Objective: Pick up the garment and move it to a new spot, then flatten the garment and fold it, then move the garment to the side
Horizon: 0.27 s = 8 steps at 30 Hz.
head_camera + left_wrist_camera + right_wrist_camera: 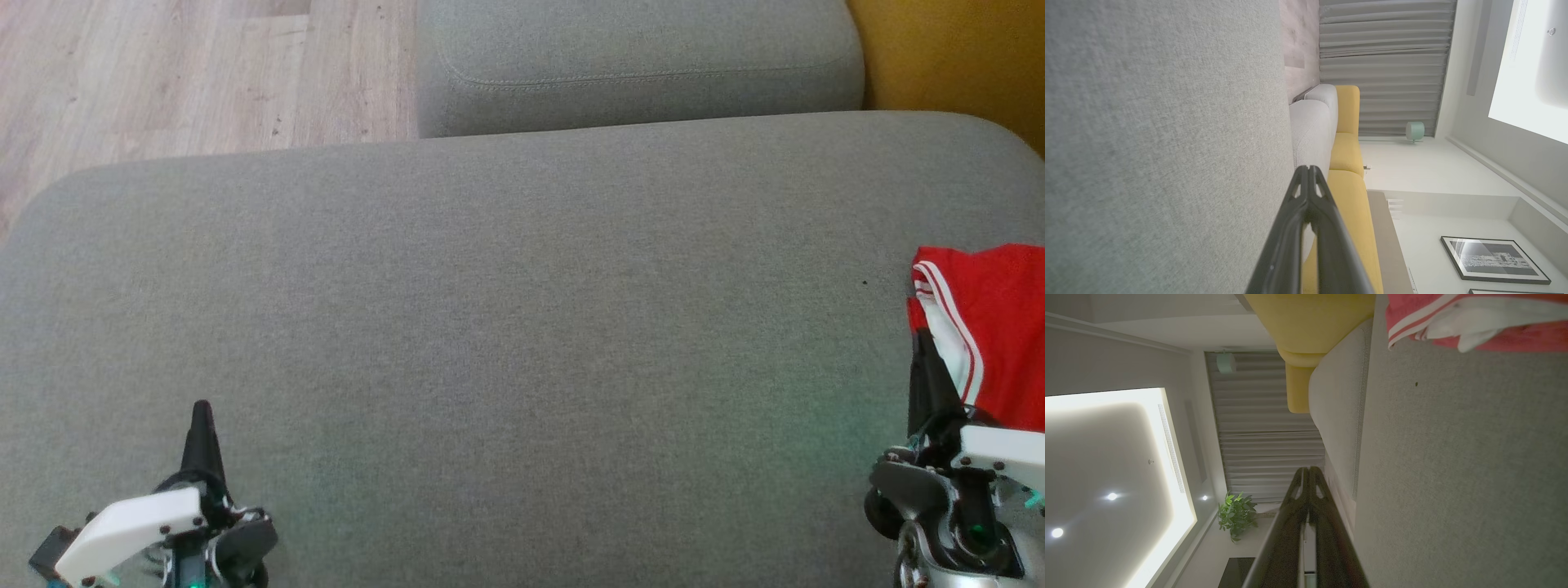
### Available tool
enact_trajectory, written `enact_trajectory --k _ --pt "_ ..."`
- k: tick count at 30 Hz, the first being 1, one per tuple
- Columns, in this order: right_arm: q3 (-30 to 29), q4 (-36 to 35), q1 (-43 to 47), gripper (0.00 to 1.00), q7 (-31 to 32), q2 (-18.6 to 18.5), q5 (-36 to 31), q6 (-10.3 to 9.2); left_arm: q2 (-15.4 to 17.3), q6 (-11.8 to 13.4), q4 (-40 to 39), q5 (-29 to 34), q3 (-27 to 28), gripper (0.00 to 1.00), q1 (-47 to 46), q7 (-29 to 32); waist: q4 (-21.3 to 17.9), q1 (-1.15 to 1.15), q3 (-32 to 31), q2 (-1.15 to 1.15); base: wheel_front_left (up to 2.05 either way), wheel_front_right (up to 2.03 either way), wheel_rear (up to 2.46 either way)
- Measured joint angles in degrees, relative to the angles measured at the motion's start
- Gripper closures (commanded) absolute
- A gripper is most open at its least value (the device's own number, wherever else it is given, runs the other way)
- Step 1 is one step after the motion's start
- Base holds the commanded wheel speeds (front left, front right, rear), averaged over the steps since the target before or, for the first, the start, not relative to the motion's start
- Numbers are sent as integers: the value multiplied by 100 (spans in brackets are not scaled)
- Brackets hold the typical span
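head view: my left gripper (202,407) at 7 o'clock and right gripper (923,336) at 4 o'clock, both pressed together, empty. the red garment (1000,327) with white stripes lies at 3 o'clock on the woven grey cushion (522,327). left wrist adds a framed picture (1494,261); right wrist, a leafy plant (1237,514).

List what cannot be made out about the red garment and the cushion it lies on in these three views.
The garment: type and full outline; the head view's right edge and the right wrist view's top edge cut it off.
The garment's near edge, head view: hidden behind the right tool.
The dark speck on the grey cushion: too small to identify.
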Motion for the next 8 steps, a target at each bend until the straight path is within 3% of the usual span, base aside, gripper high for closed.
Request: enact_trajectory --k 8 --pt "0 0 0 100 0 0 0 0 -1 0 0 0 0 100 0 0 0 0 0 0 0 0 0"
